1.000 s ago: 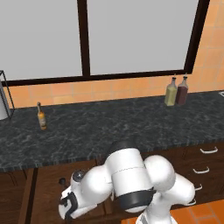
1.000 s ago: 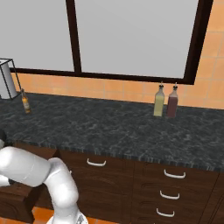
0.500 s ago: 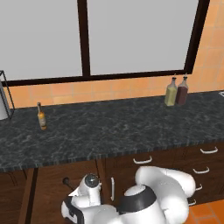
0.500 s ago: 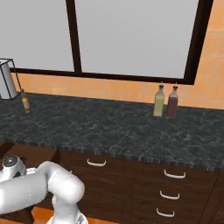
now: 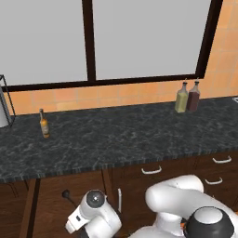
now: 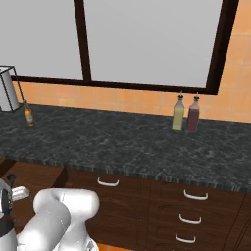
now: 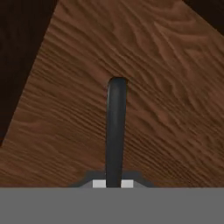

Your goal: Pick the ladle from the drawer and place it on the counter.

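The ladle's thin black handle (image 7: 115,131) runs up from between my finger tips over the drawer's light-brown wooden floor (image 7: 166,87). My gripper (image 7: 113,183) is shut on that handle. In the left base view the ladle's small round bowl and upper handle (image 5: 68,195) stick up beside my lowered hand (image 5: 76,222), inside the open drawer (image 5: 53,207) below the counter (image 5: 116,135). The drawer's interior (image 6: 32,172) also shows at the lower left of the right base view, under the counter's front edge (image 6: 122,164).
A small amber bottle (image 5: 44,123) stands at the counter's left, and two taller bottles (image 5: 187,96) stand at the right by the wall. A metal-framed object (image 6: 7,88) sits at the far left. Narrow dark drawers with white handles (image 6: 196,195) fill the cabinet to the right.
The arm has dropped from counter height down into the drawer. The jaws have closed from wide open onto the ladle's handle.
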